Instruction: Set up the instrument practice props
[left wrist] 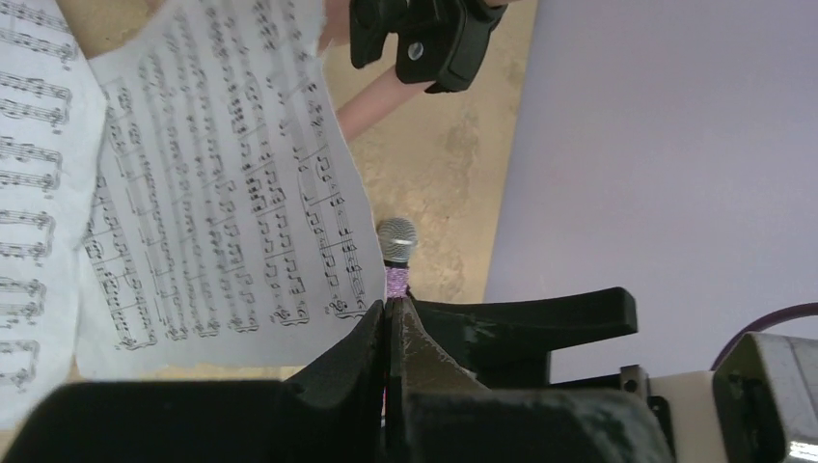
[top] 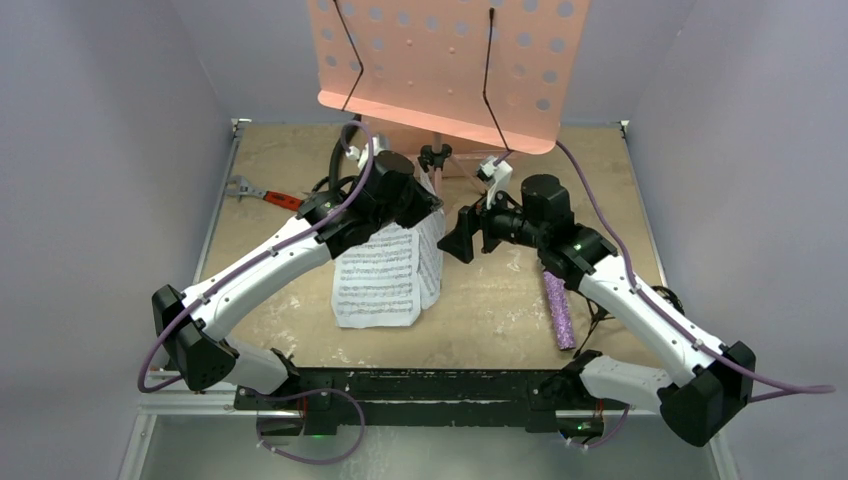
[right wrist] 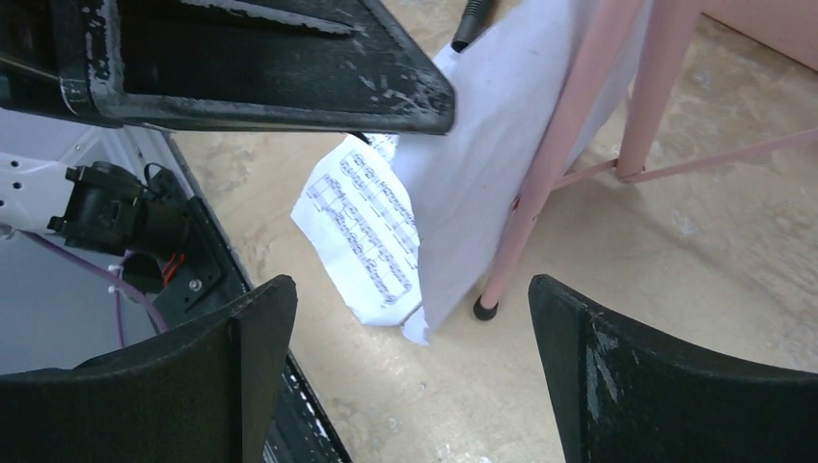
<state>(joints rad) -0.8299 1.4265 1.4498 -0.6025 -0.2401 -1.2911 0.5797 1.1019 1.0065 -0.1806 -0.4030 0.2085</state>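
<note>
The pink perforated music stand (top: 440, 70) stands at the back, with its tripod legs (right wrist: 550, 164) on the table. White sheet-music pages (top: 385, 270) lie in front of it. One page (right wrist: 482, 164) is raised on edge beside a leg. My left gripper (left wrist: 389, 304) is shut, and that page's corner (left wrist: 241, 193) meets its tips. In the top view it (top: 425, 205) sits over the pages' upper end. My right gripper (top: 462, 235) is open just right of the pages, with nothing between its fingers (right wrist: 410, 289). The purple glittery microphone (top: 558, 310), with its grey head (left wrist: 396, 241), lies under my right arm.
A red-handled wrench (top: 262, 195) lies at the table's left edge. Grey walls close in the back and both sides. A black rail (top: 420, 385) runs along the near edge between the arm bases. A black object (top: 668, 297) shows partly behind my right forearm.
</note>
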